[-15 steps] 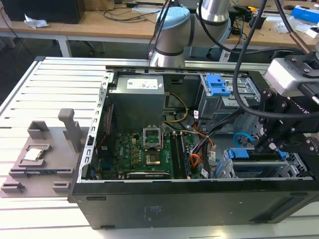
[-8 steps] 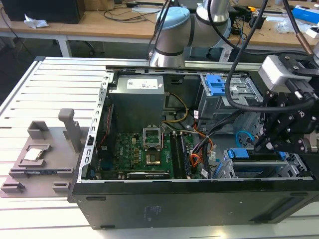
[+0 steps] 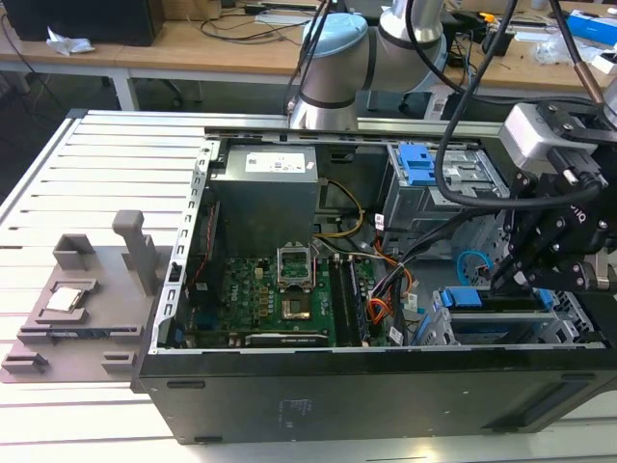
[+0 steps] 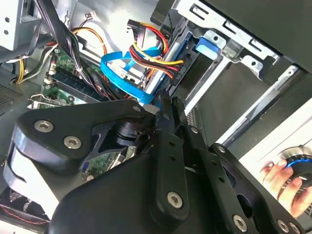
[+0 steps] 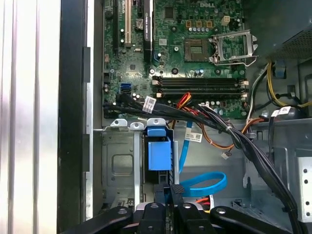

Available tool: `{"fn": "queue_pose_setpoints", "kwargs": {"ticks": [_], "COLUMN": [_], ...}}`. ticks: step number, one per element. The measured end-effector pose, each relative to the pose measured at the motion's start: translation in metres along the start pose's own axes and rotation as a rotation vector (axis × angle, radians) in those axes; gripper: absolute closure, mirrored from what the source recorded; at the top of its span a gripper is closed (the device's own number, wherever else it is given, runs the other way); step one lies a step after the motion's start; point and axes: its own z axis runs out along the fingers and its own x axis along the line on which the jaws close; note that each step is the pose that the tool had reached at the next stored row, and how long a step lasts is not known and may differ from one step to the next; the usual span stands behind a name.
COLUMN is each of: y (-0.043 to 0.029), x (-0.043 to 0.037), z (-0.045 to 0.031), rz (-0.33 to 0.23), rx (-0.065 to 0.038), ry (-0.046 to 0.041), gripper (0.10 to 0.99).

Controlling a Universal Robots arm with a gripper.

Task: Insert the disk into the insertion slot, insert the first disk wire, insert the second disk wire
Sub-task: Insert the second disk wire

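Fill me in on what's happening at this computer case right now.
A Universal Robots arm has its gripper lowered into an open desktop computer case, at the drive cage on the exterior view's right. In both wrist views the fingertips sit close together right by the blue-framed disk standing in the insertion slot, next to a looped blue data cable and a red-yellow-black wire bundle. The motherboard lies exposed beside it.
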Motion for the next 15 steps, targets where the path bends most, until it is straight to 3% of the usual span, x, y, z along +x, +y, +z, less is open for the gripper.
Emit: {"fn": "queue_pose_setpoints", "kwargs": {"ticks": [6, 15], "y": [-0.0124, -0.0132], "x": [-0.0013, -0.001], "z": [0.0024, 0.0099], "rz": [0.0, 0.0], "rx": [-0.004, -0.004], "ry": [0.0002, 0.001], "gripper": [0.925, 0.925]}}
